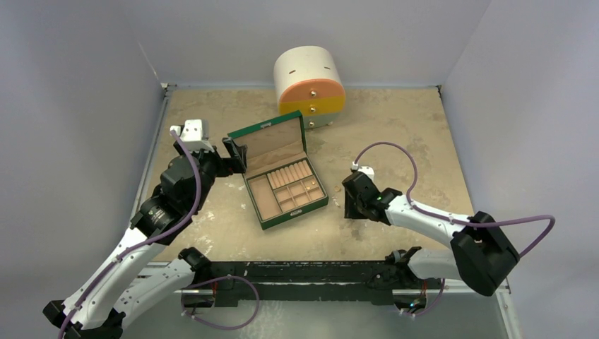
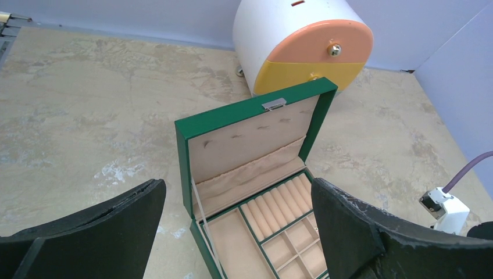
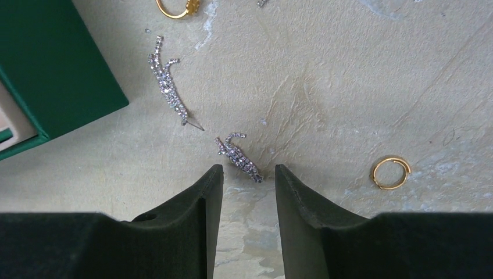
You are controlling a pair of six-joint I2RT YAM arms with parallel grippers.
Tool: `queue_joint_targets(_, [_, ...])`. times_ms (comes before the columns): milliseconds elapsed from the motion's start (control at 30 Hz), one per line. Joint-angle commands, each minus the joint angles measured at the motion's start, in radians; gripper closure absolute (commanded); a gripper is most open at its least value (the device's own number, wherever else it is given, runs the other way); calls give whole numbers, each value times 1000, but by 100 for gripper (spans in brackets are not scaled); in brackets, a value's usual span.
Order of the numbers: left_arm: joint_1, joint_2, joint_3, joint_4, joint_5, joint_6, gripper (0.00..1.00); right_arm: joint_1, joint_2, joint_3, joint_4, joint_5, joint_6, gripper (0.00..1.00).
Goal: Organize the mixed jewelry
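Loose jewellery on the worktop (image 1: 395,134) beside the open green jewellery box (image 1: 286,185).
Top: left tool (image 1: 236,155) by the lid, right tool (image 1: 351,205) right of the box. Left wrist: fingers spread wide. Right wrist: fingers slightly parted, pinching nothing, a sparkly silver strand (image 3: 238,156) at their tips; second strand (image 3: 167,81), gold hoop (image 3: 390,172), gold ring (image 3: 174,9) lie nearby.

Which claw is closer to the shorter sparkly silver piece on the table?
Right. The right claw has the sparkly piece just off its open fingertips; the left claw sits across the green box, beside its raised lid.
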Motion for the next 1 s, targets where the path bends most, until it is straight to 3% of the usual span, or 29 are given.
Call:
queue_joint_targets(0, [8,-4,3,47,8,-9,4,5,16,-2,9,-4,2,59])
queue_joint_targets(367, [8,-7,4,46,9,-9,4,7,29,-7,15,-29,-3,68])
queue_joint_targets(800, [8,-11,5,45,10,-9,4,13,-8,-3,-4,-33,9,98])
queue_joint_targets(967, [8,-10,5,45,10,-9,4,14,-68,14,-31,-33,14,100])
